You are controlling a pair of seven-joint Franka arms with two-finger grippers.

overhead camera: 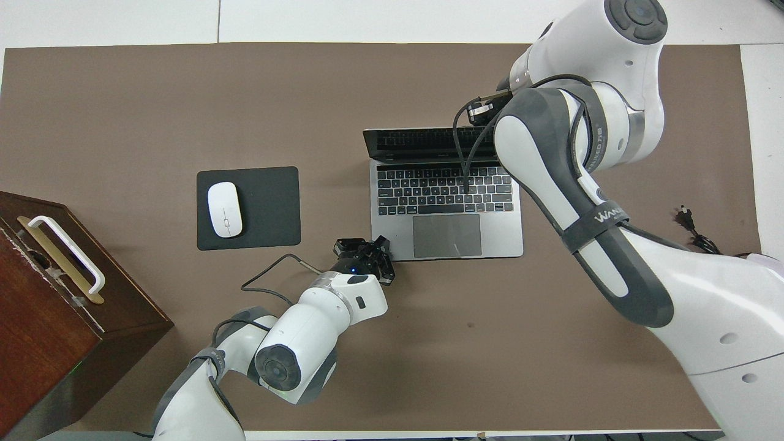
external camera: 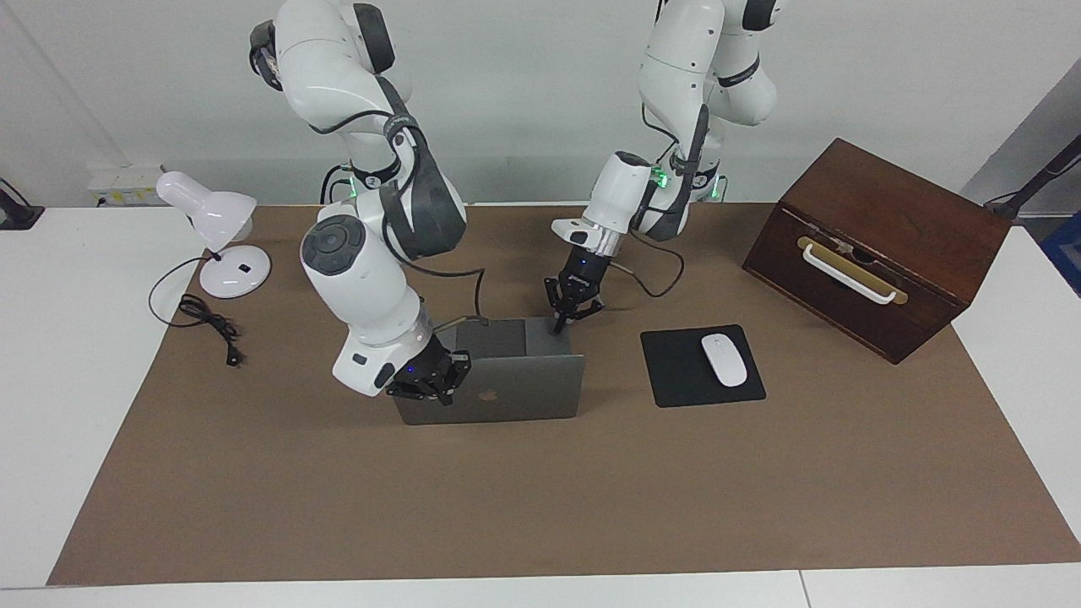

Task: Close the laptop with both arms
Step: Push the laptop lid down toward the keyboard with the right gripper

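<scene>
The silver-grey laptop [external camera: 515,390] stands open in the middle of the brown mat, its lid with the dark logo facing away from the robots. In the overhead view its keyboard and trackpad [overhead camera: 446,236] show, with the screen tilted back. My right gripper [external camera: 432,385] is at the lid's top edge, at the corner toward the right arm's end; it also shows in the overhead view [overhead camera: 481,111]. My left gripper [external camera: 562,321] points down with its fingers together, at the corner of the laptop's base nearest the robots toward the left arm's end; it also shows in the overhead view [overhead camera: 366,252].
A black mouse pad [external camera: 676,371] with a white mouse [external camera: 725,360] lies beside the laptop toward the left arm's end. A dark wooden box [external camera: 878,245] with a white handle stands past it. A white desk lamp [external camera: 221,228] and its cord stand at the right arm's end.
</scene>
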